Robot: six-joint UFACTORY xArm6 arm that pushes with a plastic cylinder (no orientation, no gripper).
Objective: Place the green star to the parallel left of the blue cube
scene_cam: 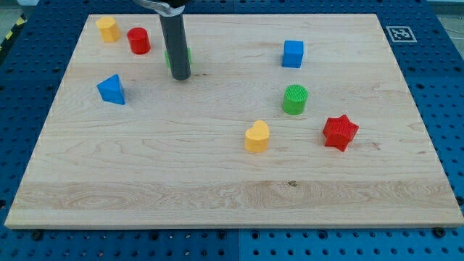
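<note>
A: Wood [217,181] fills the view, a pale grained board on a blue perforated bench [449,109], with a printed marker [398,32] at the top right corner.

B: And my tip [180,76]?

A: Planted on the board, a plain dark rod with no fingers to open or close. The green star [187,54] sits right behind it, mostly hidden, well to the left of the blue cube [293,54].

B: Textures?

A: Smooth plastic all round: red cylinder [138,40], yellow block [108,28], blue triangle [112,89], green cylinder [295,99], yellow heart [257,136], red star [340,132].
</note>
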